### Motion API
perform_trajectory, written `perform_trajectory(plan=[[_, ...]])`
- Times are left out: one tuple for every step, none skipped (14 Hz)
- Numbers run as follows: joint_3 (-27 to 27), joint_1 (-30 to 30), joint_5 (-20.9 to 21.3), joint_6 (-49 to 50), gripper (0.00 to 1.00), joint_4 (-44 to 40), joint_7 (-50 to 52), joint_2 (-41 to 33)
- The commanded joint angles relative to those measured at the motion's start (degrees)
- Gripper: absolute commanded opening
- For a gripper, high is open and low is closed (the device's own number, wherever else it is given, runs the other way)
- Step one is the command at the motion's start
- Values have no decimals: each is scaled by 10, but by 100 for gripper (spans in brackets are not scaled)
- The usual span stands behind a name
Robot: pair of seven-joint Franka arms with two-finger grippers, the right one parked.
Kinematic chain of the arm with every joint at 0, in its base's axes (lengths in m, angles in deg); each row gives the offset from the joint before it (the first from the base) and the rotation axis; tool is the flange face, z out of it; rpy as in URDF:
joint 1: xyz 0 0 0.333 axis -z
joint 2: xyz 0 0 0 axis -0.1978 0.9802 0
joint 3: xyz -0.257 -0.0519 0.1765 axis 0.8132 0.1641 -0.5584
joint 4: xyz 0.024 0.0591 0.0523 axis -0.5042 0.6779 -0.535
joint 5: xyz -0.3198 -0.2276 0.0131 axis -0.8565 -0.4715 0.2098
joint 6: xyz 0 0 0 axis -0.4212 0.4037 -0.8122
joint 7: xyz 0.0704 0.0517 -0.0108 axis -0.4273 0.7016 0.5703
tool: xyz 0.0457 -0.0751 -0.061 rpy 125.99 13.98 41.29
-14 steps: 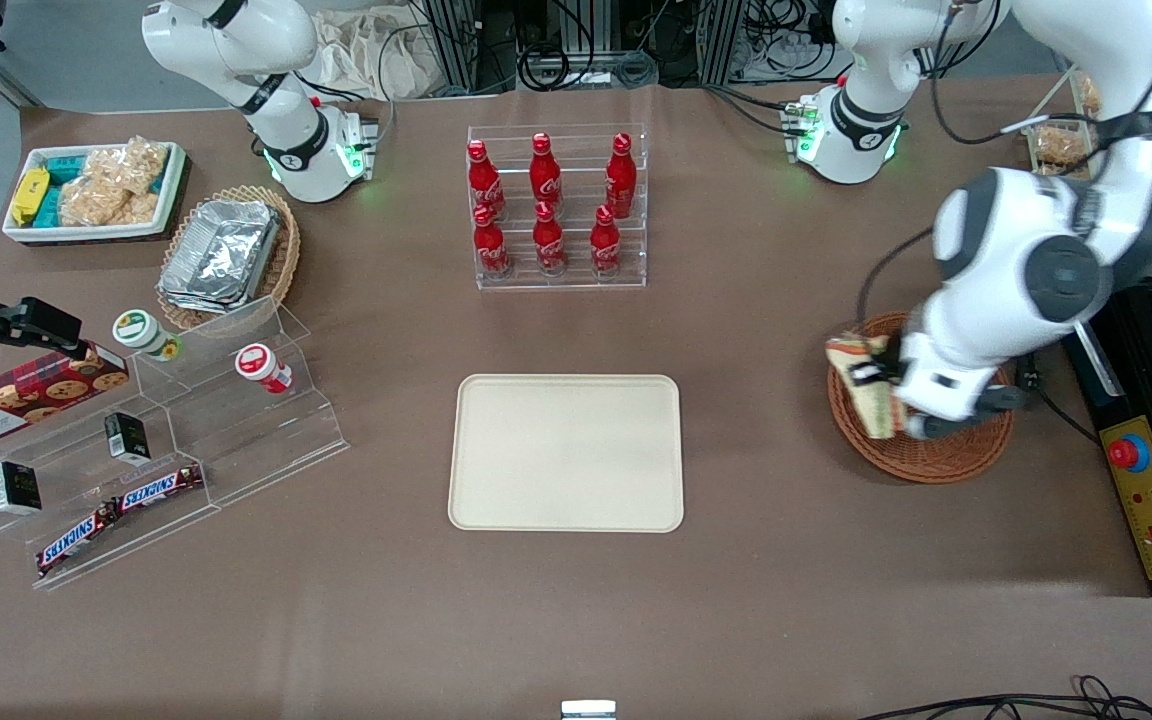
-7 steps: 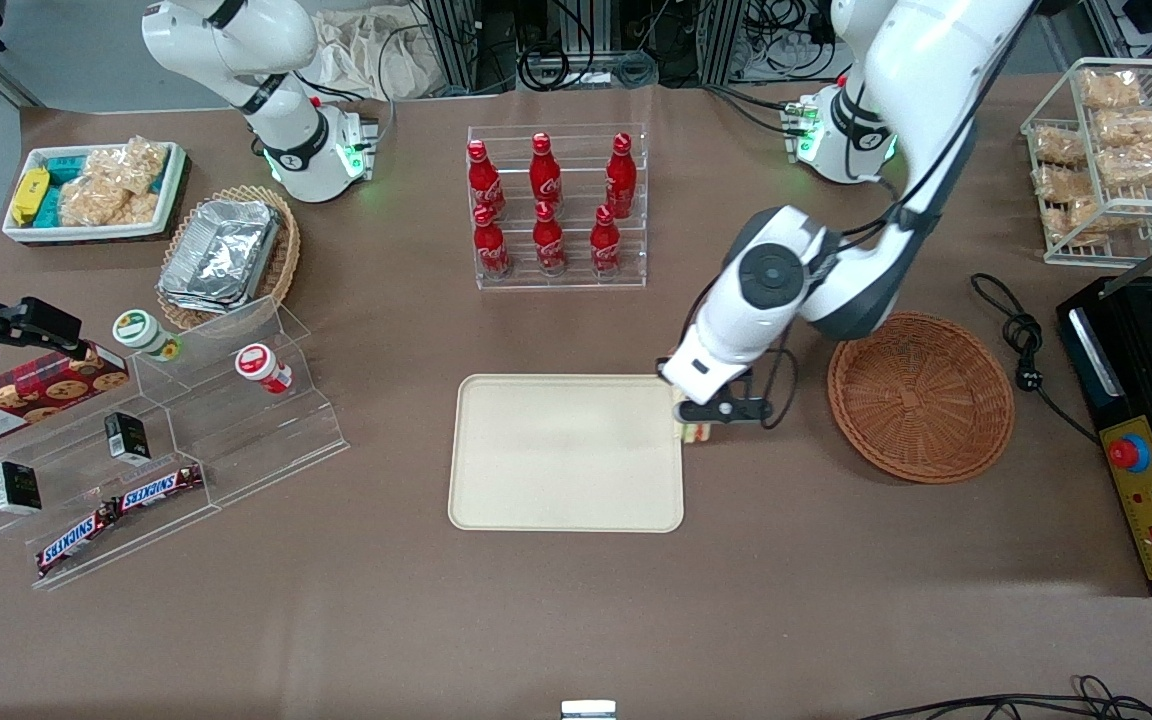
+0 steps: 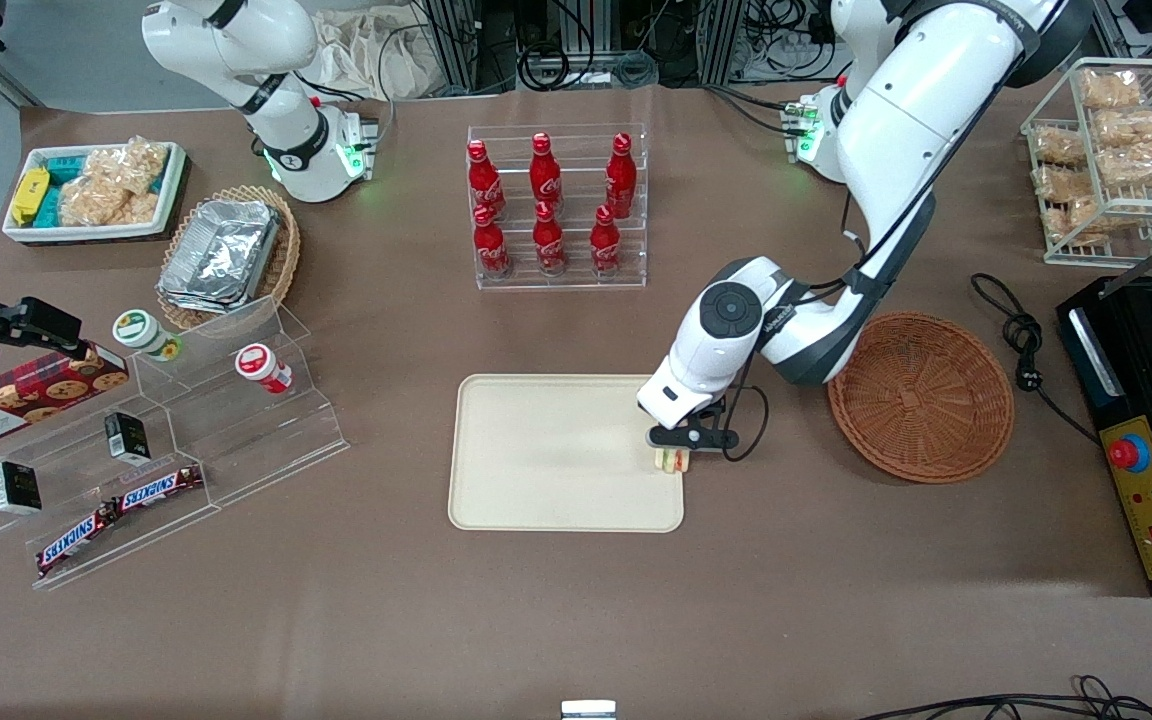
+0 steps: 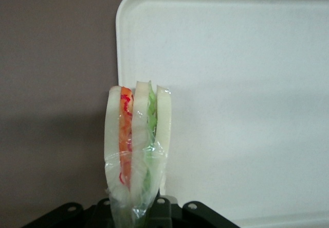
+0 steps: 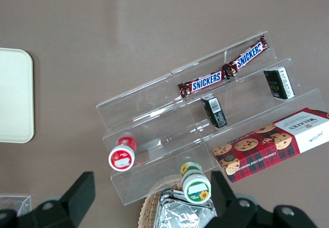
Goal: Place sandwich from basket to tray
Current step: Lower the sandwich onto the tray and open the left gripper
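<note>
One sandwich (image 3: 671, 458), clamped upright in my pincer (image 3: 674, 450), had left the empty basket (image 3: 921, 397) and now hung over the tray (image 3: 556, 450) edge, mid-bench; I judged lowering and release remained.

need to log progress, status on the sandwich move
Gripper shut on sandwich, over the tray edge nearest the basket. Sandwich upright, not yet set down. Basket empty. Nothing in the way on the tray.
</note>
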Motion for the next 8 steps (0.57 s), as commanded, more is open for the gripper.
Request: perform_trajectory(plan=[[1,-1,19,-18,80,-23,42,8],[1,-2,20,-19,80,-26,52,4],[1,-2,19,-19,80,-28,54,1],[1,-3,19,-19,81,-32,56,1],[1,-4,19,-19,81,-34,61,-2],[1,-5,19,-19,84,-33,67,-11],[1,-9,17,-19,92,-32,78,-27],[1,-16,17,-16,98,-30,95,-47]])
